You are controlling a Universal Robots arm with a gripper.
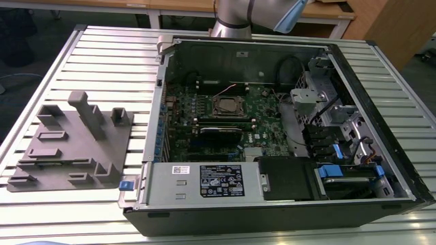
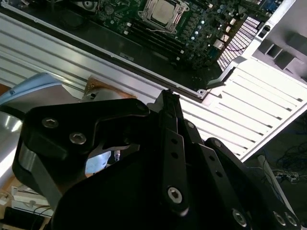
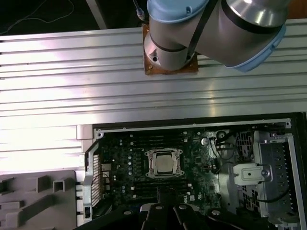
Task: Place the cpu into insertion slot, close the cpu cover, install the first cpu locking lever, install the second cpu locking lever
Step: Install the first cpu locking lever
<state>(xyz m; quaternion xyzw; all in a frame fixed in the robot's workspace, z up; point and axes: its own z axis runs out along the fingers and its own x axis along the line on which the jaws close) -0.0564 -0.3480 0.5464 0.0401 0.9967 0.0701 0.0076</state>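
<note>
The cpu (image 3: pixel 164 164) shows its dull silver top inside the insertion slot (image 1: pixel 227 105) on the green motherboard, also seen in the second wrist view as the cpu (image 2: pixel 163 11). The cpu cover (image 3: pixel 150 162), a thin silver frame, lies flat around the chip. I cannot make out how the locking levers stand. My gripper (image 3: pixel 166 195) hangs well above the open computer case, apart from the board, with its black fingers (image 2: pixel 169 103) pressed together and nothing between them.
The open black computer case (image 1: pixel 402 168) lies on a slatted aluminium table (image 1: pixel 109 56). A grey fixture block (image 1: pixel 68 145) stands at the exterior view's left. The arm's base (image 3: pixel 168 45) is mounted behind the case. Drive cages and cables (image 1: pixel 327 117) fill the case's right.
</note>
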